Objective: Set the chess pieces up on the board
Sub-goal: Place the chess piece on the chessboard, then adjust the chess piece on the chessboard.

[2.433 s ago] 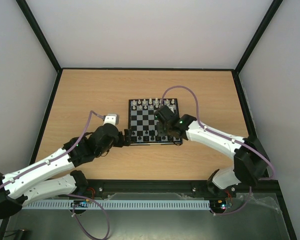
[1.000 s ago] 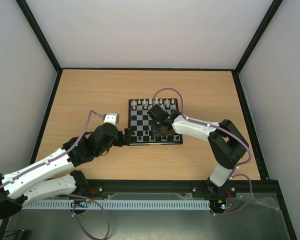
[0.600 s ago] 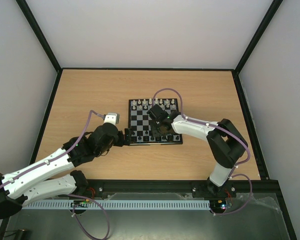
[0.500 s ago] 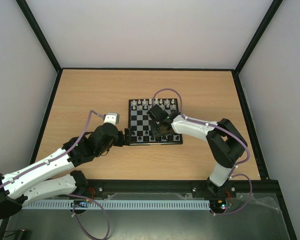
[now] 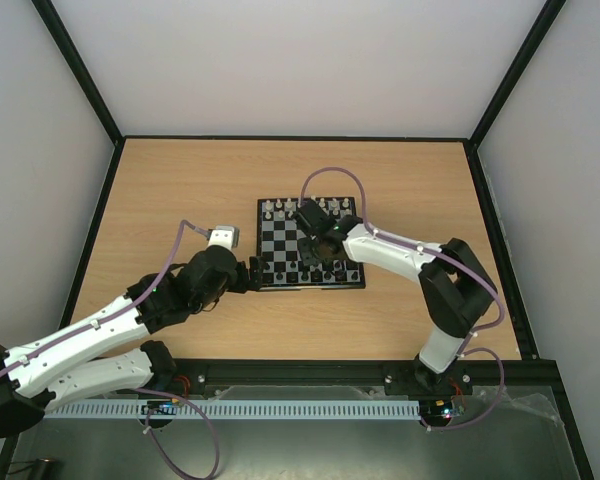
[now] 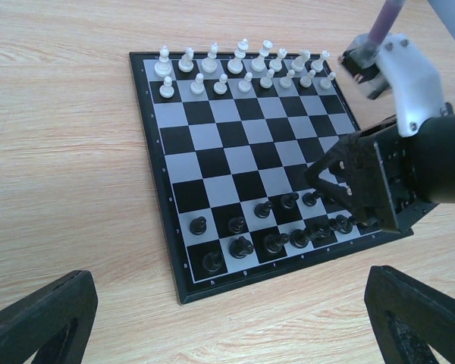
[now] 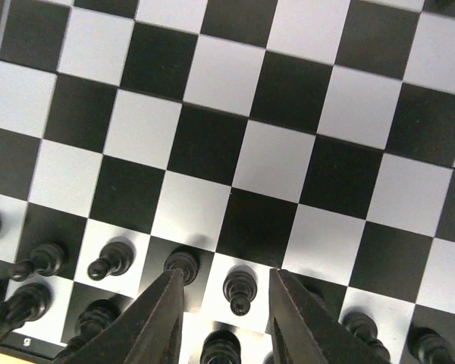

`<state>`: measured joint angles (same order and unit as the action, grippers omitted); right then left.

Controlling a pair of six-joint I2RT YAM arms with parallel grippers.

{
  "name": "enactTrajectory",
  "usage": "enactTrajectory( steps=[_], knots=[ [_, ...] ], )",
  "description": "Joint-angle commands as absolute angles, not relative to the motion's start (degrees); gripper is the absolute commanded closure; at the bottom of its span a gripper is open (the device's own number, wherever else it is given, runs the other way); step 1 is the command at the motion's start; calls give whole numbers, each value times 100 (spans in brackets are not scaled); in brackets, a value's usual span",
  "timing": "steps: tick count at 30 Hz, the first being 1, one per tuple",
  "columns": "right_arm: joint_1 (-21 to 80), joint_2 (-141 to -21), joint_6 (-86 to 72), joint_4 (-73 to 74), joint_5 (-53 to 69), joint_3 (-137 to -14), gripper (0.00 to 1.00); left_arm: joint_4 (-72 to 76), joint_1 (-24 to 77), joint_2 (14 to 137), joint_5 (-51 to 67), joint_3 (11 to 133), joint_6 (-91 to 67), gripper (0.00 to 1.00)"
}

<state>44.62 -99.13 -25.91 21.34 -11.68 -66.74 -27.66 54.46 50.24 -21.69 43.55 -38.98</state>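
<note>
- Right gripper point(image 7: 226, 279) low over the near rows of the board point(image 7: 273, 159), fingers point(image 7: 161, 318) apart
- Between those fingers a black pawn point(image 7: 240, 292), upright on a light square, clamped by neither as far as the wrist view shows
- Just past the tip of one finger, a second pawn point(image 7: 183, 262), upright on the next square
- From above, right gripper point(image 5: 320, 245) over the middle-right of the board point(image 5: 280, 240), arm reaching in from the right
- Left gripper point(image 6: 227, 282) off the near-left corner of the board point(image 6: 227, 136), fingers point(image 6: 38, 322) wide apart with nothing between them
- From above, left gripper point(image 5: 250, 272) just beside the board's near-left edge, high over the table point(image 5: 180, 190)
- Black pieces point(image 6: 273, 243) upright in the two near rows, the ones at the right end hidden behind the right arm in the left wrist view
- Black pieces point(image 5: 290, 273) too small from above to tell apart
- White pieces point(image 6: 243, 64) upright in the two far rows, seen also from above point(image 5: 280, 208)
- Middle rows of the board bare
- Board flat on the table, near its centre, square to the table edges
</note>
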Motion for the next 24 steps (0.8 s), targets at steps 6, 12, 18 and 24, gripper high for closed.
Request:
enactTrajectory(
  steps=[6, 12, 18, 24],
  knots=[
    [4446, -8982, -2557, 2724, -1426, -6704, 41, -2665, 5358, 5177, -2315, 4467, -3859, 1],
    [4445, -8127, -2672, 2671, -1579, -6052, 14, -2643, 5271, 5297, -2405, 4380, -3967, 0],
    [4446, -7264, -2864, 2510, -1714, -5375, 1, -2648, 5216, 5313, -2512, 4305, -4112, 0],
    [4446, -6778, -2970, 2348, -1692, -5003, 1, -2577, 5188, 5359, -2563, 4096, -4227, 0]
  ],
)
